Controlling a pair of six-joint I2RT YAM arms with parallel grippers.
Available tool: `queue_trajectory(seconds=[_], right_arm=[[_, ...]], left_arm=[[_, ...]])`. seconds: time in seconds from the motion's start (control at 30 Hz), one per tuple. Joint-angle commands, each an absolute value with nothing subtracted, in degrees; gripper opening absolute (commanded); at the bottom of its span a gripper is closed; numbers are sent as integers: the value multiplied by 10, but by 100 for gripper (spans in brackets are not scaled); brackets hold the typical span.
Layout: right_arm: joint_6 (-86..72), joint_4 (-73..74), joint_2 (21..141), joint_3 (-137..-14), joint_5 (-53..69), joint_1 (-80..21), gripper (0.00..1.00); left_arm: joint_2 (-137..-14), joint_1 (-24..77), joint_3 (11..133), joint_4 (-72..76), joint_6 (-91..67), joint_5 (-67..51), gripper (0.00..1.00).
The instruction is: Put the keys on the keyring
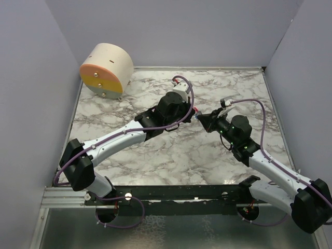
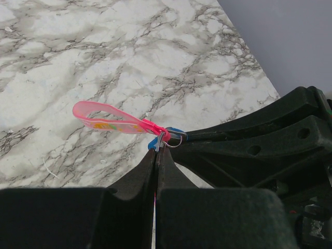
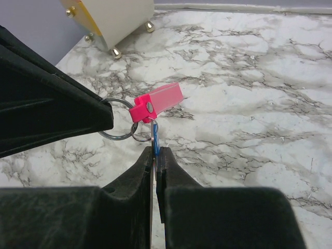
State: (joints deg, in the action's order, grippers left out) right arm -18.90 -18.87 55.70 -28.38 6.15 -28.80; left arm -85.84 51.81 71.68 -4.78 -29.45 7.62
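Right gripper (image 3: 155, 154), bottom centre of its view, is pinched almost shut on the keyring (image 3: 155, 140) by its blue tag. Just above the tips, the pink strap (image 3: 158, 100) juts up-right. At frame left, the left gripper (image 2: 157, 151) is clamped shut on a larger ring (image 3: 118, 120) beside the strap's clasp, above the table (image 1: 171, 155).

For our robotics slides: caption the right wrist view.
Right claw pinches a small blue tag; left claw grips the thin metal ring beside the slim pink strap.
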Motion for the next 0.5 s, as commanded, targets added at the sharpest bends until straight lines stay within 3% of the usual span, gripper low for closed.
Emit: queue_trajectory(seconds=[0.0, 0.47], right_arm=[[-169, -174, 557, -303, 24, -285, 1], [-145, -178, 530, -305, 41, -285, 1]], left_arm=[[-850, 513, 746, -85, -274, 42, 0], [-890, 512, 779, -127, -258, -12, 0]])
